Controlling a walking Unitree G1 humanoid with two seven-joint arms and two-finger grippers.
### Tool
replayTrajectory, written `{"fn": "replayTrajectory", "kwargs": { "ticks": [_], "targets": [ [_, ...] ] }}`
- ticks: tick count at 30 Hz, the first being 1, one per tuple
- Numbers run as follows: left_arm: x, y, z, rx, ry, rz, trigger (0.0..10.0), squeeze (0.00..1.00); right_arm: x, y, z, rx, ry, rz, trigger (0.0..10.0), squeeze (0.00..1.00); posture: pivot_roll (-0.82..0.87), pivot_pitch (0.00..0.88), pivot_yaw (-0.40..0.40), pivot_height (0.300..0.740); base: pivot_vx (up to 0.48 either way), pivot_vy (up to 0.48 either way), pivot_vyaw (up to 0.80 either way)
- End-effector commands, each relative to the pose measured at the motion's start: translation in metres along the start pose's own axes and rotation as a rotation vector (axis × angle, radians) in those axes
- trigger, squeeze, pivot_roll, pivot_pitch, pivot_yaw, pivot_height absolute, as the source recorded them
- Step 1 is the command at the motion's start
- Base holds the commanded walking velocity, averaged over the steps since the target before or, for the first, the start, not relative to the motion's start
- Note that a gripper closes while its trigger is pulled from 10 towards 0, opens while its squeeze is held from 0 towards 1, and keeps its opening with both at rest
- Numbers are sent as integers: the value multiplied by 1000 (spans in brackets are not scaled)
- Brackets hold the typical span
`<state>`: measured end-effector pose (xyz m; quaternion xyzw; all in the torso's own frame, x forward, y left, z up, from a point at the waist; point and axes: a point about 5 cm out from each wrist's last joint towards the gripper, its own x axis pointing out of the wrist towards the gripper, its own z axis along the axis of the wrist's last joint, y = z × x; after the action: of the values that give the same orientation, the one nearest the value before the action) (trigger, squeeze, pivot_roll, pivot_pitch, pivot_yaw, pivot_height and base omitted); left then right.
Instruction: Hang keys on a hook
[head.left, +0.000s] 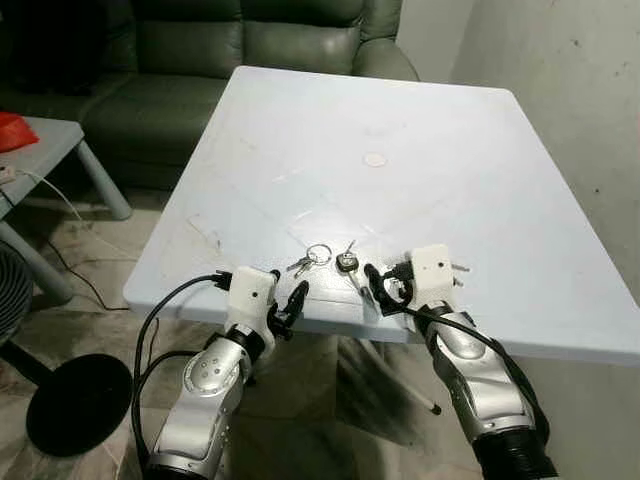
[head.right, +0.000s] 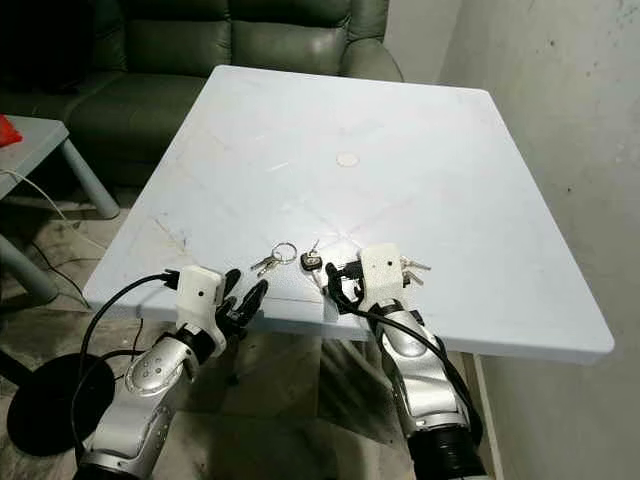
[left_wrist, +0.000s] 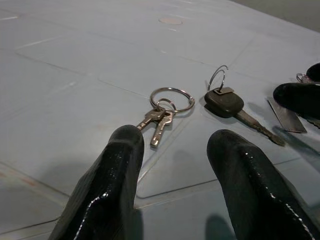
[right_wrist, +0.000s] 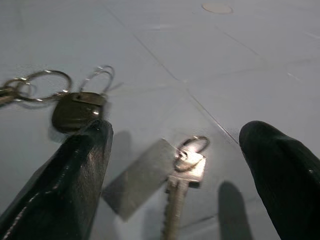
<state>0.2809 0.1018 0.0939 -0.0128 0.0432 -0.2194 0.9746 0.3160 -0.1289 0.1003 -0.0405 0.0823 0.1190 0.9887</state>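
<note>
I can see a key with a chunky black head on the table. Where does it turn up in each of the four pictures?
Left eye view: black-headed key near the table's front edge, between the two claws.
Right eye view: same spot.
Left wrist view: beyond the fingertips.
Right wrist view: behind one black finger.
Shared landmark: the ring of two small silver keys lying beside it.

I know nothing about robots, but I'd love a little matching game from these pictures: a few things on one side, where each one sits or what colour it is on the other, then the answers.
Things:
1. key ring with two small keys
2. black-headed key
3. silver key with a flat tag
4. sofa

Descriptions:
A. dark green, behind the table
B. on the table, straight ahead of the open left gripper
C. on the table, between the other two sets of keys
D. on the table, between the open jaws of the right gripper

Pairs: 1-B, 2-C, 3-D, 4-A
</note>
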Motion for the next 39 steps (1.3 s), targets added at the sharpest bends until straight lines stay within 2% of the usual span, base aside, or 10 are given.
{"fn": "replayTrajectory", "kwargs": {
  "ticks": [1, 9, 10, 11, 12, 13, 15, 16, 39],
  "targets": [
    [0, -3, 4, 11, -8, -17, 10000, 0, -1, -2, -2, 6, 20, -22, 10000, 0, -28, 119, -39, 740, 0, 0, 0],
    [-2, -8, 4, 16, -5, -33, 10000, 0, 2, 3, -3, 28, 51, -59, 10000, 0, -21, 118, -41, 740, 0, 0, 0],
    [-2, -8, 4, 16, -4, -34, 10000, 0, 3, 4, -4, 27, 54, -62, 7922, 0, -20, 118, -42, 740, 0, 0, 0],
    [-2, -8, 4, 17, -3, -35, 10000, 0, 3, 5, -4, 26, 56, -66, 7294, 0, -20, 118, -42, 740, 0, 0, 0],
    [-2, -8, 4, 16, -3, -35, 10000, 0, 3, 5, -4, 34, 53, -68, 7216, 0, -17, 119, -42, 740, 0, 0, 0],
    [-3, -9, 4, 16, -2, -36, 10000, 0, 3, 5, -4, 35, 51, -72, 4471, 0, -17, 119, -42, 740, 0, 0, 0],
    [-3, -9, 4, 16, -2, -35, 10000, 0, 3, 5, -3, 34, 47, -87, 2078, 0, -17, 120, -43, 740, 0, 0, 0],
    [-3, -8, 4, 15, -2, -34, 10000, 0, 3, 5, -3, 36, 47, -88, 0, 0, -17, 119, -43, 740, 0, 0, 0],
    [-3, -9, 5, 17, -1, -27, 10000, 0, 3, 4, -2, 31, 37, -111, 0, 0, -17, 131, -45, 740, 0, 0, 0]
  ]
}}
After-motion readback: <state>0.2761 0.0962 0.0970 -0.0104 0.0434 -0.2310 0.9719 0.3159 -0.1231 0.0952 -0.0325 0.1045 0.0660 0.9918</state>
